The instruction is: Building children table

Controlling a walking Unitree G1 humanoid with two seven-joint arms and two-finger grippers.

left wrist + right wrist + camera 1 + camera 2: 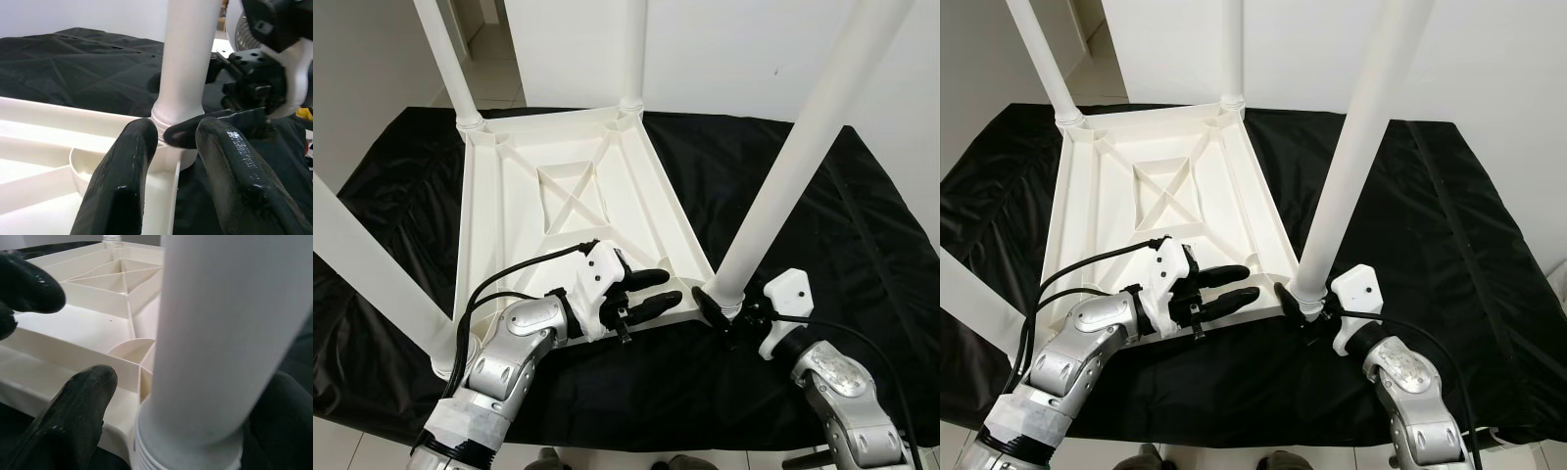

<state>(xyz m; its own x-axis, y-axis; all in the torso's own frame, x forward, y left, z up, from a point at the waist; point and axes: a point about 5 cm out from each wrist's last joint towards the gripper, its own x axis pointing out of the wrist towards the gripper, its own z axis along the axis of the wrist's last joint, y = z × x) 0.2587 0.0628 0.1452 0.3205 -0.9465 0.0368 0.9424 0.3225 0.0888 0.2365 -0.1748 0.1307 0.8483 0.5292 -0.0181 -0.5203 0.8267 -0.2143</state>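
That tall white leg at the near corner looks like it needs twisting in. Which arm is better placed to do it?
Probably the right. The right gripper already has its jaws around the base of the tall white plastic leg. The left gripper sits beside it, jaws apart, at the near rim of the upturned white plastic tabletop.

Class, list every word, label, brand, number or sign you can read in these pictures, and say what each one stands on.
None: no readable text on the upturned white table top, its legs, the black cloth, or either arm.
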